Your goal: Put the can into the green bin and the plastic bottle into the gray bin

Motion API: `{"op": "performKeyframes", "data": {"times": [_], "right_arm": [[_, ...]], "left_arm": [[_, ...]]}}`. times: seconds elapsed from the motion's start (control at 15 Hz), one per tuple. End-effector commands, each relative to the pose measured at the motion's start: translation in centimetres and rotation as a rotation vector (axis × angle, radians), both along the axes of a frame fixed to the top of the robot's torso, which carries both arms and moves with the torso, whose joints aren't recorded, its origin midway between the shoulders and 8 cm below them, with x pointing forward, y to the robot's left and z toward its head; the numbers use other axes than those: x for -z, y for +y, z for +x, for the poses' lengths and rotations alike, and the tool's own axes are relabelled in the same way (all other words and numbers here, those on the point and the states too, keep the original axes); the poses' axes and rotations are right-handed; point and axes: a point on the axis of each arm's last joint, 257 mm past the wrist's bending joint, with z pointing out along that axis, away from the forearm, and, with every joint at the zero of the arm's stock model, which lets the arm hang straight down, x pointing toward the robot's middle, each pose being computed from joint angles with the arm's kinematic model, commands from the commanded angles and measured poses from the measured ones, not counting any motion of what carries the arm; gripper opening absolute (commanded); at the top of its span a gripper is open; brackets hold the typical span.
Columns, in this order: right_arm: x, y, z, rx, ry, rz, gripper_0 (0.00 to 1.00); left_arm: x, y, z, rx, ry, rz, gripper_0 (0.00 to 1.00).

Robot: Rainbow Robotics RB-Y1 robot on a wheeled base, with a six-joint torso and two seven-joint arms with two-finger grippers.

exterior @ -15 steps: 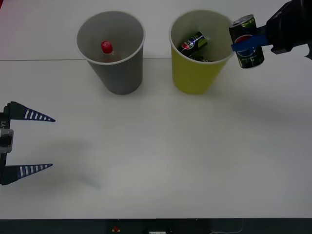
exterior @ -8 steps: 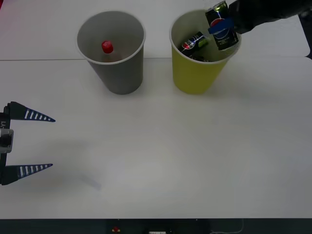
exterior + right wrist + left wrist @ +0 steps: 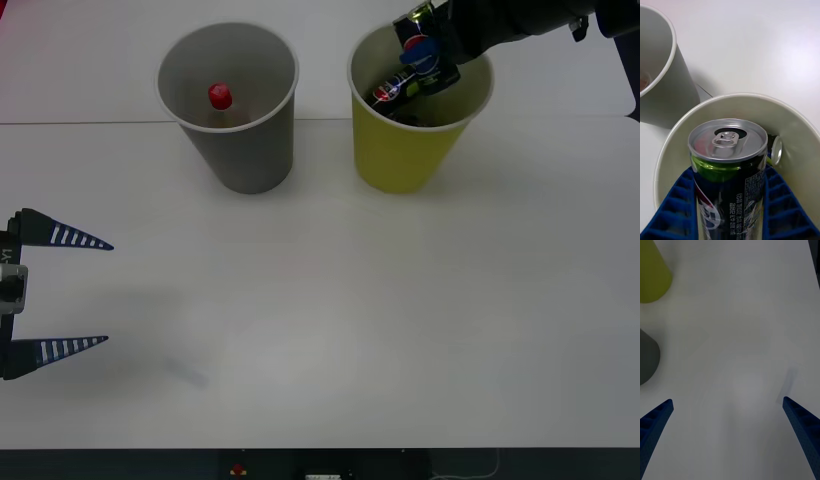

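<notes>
the white bench (image 3: 320, 300) carries two tapered bins side by side at its far edge, near each other so either arm's drop is a short reach. the gray bin (image 3: 228, 105) stands upright on the robot's left with the plastic bottle (image 3: 219, 97) already inside it, red cap showing above the bottom, so that half of the task looks done. the green bin (image 3: 412, 110) stands upright just to its right and already has another can (image 3: 396, 88) lying at its bottom. the right pincer (image 3: 432, 48) reaches in from the far right over the green bin's mouth, its blue fingers (image 3: 675, 206) pinching the can (image 3: 728, 172) on both sides of its body. the can is tilted with its pull-tab top up, hanging above the open bin inside the rim line, which seems the right spot to let it fall clear of the wall. the left pincer (image 3: 60, 290) waits well above the near left of the bench, fingers spread wide, holding nothing.
</notes>
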Motion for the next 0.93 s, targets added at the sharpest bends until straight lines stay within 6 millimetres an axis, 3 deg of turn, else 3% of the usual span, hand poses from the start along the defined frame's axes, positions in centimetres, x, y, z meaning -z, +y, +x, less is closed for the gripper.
{"op": "performKeyframes", "data": {"times": [0.07,0.53,0.8,0.93], "right_arm": [[0.2,0.0,-0.1,-0.004,0.003,-0.005,1.00],[-0.6,-1.0,-0.9,-0.044,0.002,-0.003,1.00],[-1.7,-3.0,-3.5,-0.132,-0.045,0.027,1.00],[-1.3,-3.9,-5.5,-0.160,-0.056,0.025,1.00]], "left_arm": [[0.0,0.0,0.0,0.000,0.000,0.000,1.00],[0.0,0.0,0.0,0.000,0.000,0.000,1.00],[0.0,0.0,0.0,0.000,0.000,0.000,1.00],[0.0,0.0,0.0,0.000,0.000,0.000,1.00]]}}
